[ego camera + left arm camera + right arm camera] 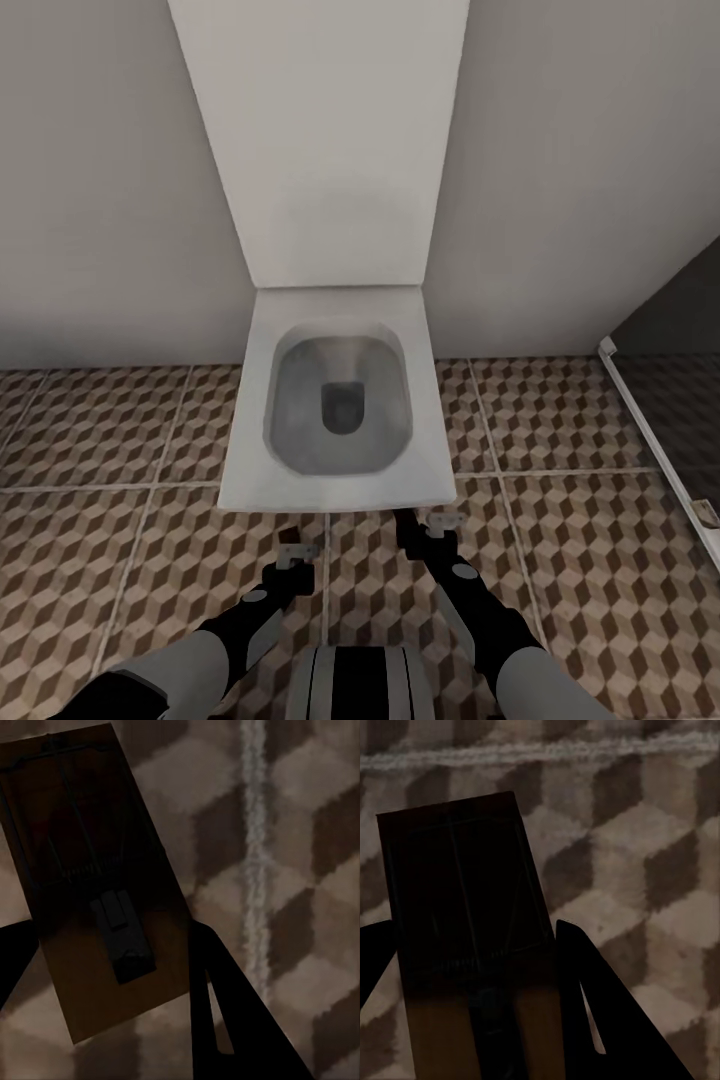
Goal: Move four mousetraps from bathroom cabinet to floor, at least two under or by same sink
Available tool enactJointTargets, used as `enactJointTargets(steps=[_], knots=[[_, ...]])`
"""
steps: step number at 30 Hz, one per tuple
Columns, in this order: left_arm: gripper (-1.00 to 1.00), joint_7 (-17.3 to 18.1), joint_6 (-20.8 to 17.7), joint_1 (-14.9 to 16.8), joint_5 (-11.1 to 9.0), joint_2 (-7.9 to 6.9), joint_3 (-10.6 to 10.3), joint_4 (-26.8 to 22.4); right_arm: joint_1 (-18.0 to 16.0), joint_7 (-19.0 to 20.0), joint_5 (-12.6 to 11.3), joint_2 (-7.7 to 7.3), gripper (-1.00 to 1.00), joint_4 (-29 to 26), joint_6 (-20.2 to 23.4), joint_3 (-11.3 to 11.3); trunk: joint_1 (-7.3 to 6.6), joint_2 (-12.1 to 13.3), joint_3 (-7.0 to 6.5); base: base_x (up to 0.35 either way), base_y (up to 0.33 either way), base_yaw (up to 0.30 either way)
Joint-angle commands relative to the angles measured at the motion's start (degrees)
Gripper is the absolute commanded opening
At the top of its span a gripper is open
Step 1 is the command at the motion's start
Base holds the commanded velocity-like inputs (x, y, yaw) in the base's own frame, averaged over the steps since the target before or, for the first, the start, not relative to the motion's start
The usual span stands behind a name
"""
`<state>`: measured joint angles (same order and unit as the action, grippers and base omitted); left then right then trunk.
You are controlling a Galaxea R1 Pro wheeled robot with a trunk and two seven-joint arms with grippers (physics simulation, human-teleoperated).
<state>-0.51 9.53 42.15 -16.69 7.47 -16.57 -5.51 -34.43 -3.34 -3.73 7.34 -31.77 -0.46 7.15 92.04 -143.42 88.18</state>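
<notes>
The robot faces a white square toilet (pixel 335 410) set against a pale wall, its lid up, the cube-patterned floor (pixel 100 450) spreading to both sides. Both arms reach forward and down just short of the bowl's front edge. The left gripper (pixel 291 553) is clamped on a mousetrap (pixel 97 892): in the left wrist view the brown plate with its wire spring and dark catch sits between the two dark fingers (pixel 225 1012), hanging over the tiles beside a pale grout line (pixel 255 832). The right gripper (pixel 440 522) grips a second trap (pixel 472 945) the same way, its plate between the fingers (pixel 600 1005), above the floor. A dark shower screen (pixel 670 400) stands at the right.
</notes>
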Motion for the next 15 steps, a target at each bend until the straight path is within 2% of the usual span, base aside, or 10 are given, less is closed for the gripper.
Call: enactJointTargets(steps=[1,4,11,15], knots=[[-1.00,0.0,0.2,0.0,-0.5,0.00,-0.5,0.1,0.0,-0.4,-0.6,-0.04,-1.00,0.0,-0.1,0.3,-0.01,0.0,0.03,0.008,0.000,0.000],[-1.00,0.0,0.2,0.0,-0.5,0.00,-0.5,0.1,0.0,-0.4,-0.6,-0.04,-1.00,0.9,-0.1,0.3,-0.01,0.0,0.03,0.004,0.000,0.000],[-1.00,0.0,0.2,0.0,-0.5,0.06,-0.5,0.1,0.0,-0.4,-0.6,0.00,-1.00,7.7,-0.3,0.2,-0.01,0.0,0.03,0.000,0.000,0.000],[-1.00,0.0,0.2,0.0,-0.5,0.08,-0.5,0.1,0.0,-0.3,-0.6,0.03,-1.00,9.0,-0.3,0.2,-0.01,0.0,0.03,0.000,0.000,0.000]])
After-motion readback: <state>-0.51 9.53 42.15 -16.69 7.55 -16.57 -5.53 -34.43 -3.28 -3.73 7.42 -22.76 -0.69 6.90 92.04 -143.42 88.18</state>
